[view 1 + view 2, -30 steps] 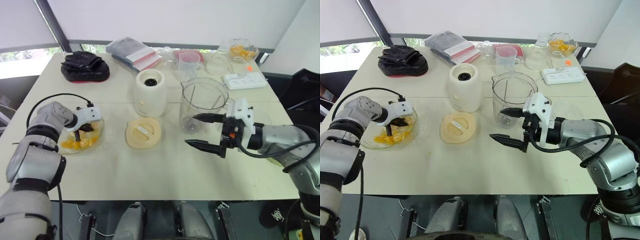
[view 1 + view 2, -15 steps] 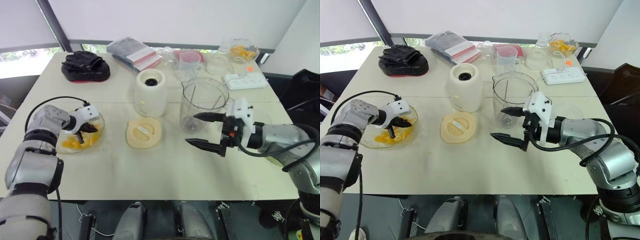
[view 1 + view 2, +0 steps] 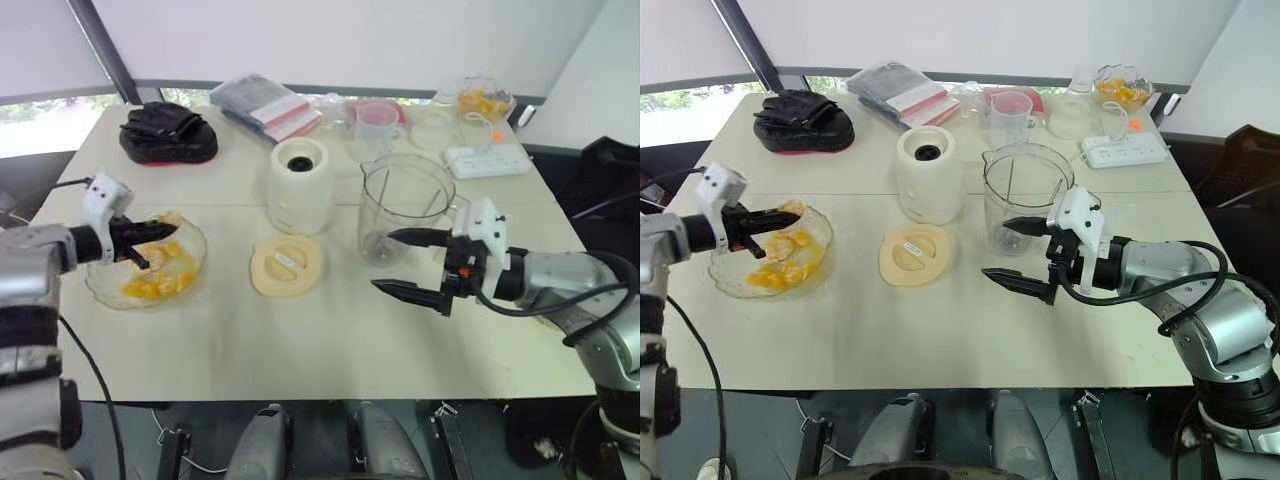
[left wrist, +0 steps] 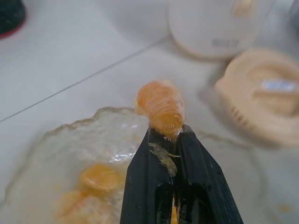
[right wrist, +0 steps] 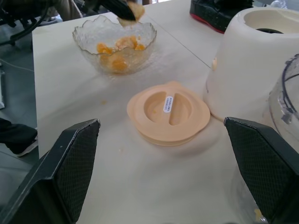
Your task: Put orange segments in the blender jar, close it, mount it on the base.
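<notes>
Orange segment (image 4: 161, 108) is clamped by one end in my left gripper (image 4: 166, 133), just above the glass bowl (image 3: 196, 262). It looks soft, wet and slippery, so I'd pinch gently at mid-body. My right gripper (image 3: 384, 261), well away from the bowl, is spread wide.

The bowl (image 5: 88, 39) looks like clear glass, glossy, with a wavy, uneven wall. The jar (image 3: 1025, 200) is clear, smooth plastic. The base (image 3: 930, 180) and lid (image 3: 915, 255) look like cream plastic: the base is slightly shiny, the lid matt. The table (image 3: 890, 340) is smooth and matt. The segment (image 4: 161, 107) is wet and ribbed. The right gripper (image 3: 996, 249) has matt black fingers (image 5: 77, 158) with a cross-hatched face.
</notes>
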Action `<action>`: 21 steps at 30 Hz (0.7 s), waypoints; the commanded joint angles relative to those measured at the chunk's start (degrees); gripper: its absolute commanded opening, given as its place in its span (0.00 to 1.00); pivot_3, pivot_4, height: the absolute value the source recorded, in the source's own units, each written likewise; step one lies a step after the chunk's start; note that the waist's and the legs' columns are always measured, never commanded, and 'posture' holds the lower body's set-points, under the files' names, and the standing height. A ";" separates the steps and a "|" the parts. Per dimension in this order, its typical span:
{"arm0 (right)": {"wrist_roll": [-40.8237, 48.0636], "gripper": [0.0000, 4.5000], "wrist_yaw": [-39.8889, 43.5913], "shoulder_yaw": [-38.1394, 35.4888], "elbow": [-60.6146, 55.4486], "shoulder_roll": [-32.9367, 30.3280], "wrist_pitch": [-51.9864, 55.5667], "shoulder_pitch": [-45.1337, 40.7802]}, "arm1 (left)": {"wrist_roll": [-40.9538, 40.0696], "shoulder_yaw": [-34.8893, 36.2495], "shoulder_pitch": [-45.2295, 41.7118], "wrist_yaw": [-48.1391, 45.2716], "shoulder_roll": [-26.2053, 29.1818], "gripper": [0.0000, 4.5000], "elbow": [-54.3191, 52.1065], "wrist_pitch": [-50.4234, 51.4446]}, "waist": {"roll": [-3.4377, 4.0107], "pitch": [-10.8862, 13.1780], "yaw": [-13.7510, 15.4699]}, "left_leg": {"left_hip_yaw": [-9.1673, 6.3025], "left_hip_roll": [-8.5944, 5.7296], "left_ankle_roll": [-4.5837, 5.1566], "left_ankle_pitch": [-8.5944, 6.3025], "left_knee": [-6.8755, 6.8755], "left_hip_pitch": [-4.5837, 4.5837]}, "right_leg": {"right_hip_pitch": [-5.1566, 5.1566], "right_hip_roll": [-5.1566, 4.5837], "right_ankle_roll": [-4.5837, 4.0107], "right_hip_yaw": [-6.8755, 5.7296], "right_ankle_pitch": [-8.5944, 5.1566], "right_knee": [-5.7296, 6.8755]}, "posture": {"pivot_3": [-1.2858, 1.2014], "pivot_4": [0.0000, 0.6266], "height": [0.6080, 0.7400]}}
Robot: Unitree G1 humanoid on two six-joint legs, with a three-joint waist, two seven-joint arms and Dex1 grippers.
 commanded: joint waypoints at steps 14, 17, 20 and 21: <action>-1.55 1.00 -6.90 -3.17 -5.62 2.64 -1.60 6.40 | -3.98 -12.96 -49.62 -5.99 -14.37 0.01 23.08 -6.82 | -0.14 -0.03 1.39 | 0.09 -0.16 -0.05 0.03 0.28 -0.02 | 0.20 0.00 0.26 -0.12 0.22 -0.16 | 0.52 0.24 1.00; -1.46 1.00 -9.75 -4.77 -8.56 3.52 -1.20 9.60 | 0.10 -16.91 -56.52 -10.67 -20.60 0.01 34.19 -15.38 | -0.14 -0.03 1.08 | 0.14 -0.21 0.00 0.00 0.27 -0.05 | 0.19 -0.01 0.31 -0.11 0.24 -0.23 | 0.52 0.24 1.00; -0.97 1.00 -13.18 -7.27 -12.98 4.31 -0.37 14.51 | 3.77 -19.78 -60.32 -13.84 -27.19 0.01 42.91 -22.82 | -0.14 -0.03 0.32 | 0.16 -0.20 0.04 -0.02 0.21 -0.05 | 0.16 0.00 0.31 -0.05 0.24 -0.25 | 0.52 0.24 1.00; -0.83 1.00 -14.28 -8.24 -14.48 4.56 -0.10 16.27 | 4.78 -20.32 -61.10 -14.52 -29.10 0.01 45.12 -24.84 | -0.14 -0.03 0.06 | 0.15 -0.20 0.04 -0.02 0.20 -0.06 | 0.14 0.00 0.32 -0.05 0.23 -0.25 | 0.52 0.24 1.00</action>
